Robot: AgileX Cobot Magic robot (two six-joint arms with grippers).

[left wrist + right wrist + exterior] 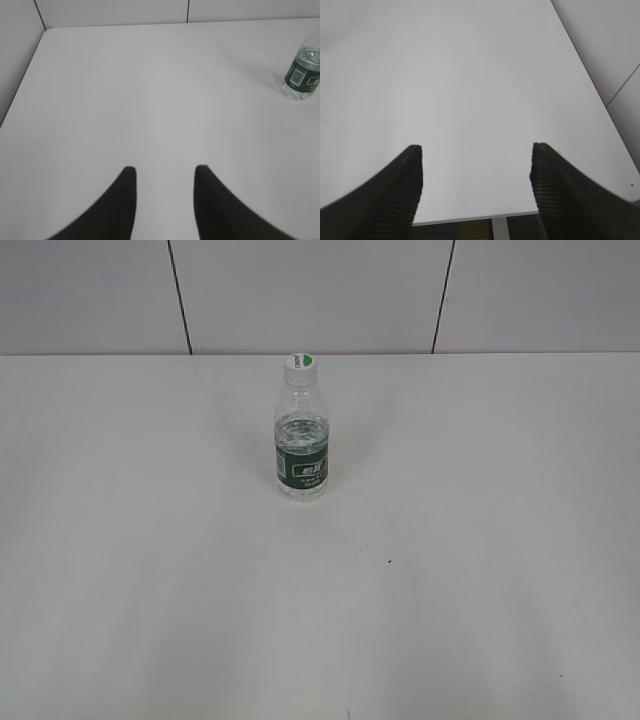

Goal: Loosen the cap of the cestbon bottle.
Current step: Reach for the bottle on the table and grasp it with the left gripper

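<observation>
The cestbon bottle [302, 440] stands upright near the middle of the white table, clear with a dark green label band. Its white cap [299, 363] with a green mark sits on top. The bottle's lower part also shows at the right edge of the left wrist view [301, 77]; the cap is cut off there. My left gripper [165, 172] is open and empty over bare table, well left of the bottle. My right gripper [476, 150] is open and empty above the table's near edge; the bottle is not in its view. Neither gripper shows in the exterior view.
The white table [150, 540] runs back to a grey panelled wall [100, 290]. Its left edge and back corner show in the left wrist view [30, 65]. The near edge with a table leg below shows in the right wrist view [470, 219].
</observation>
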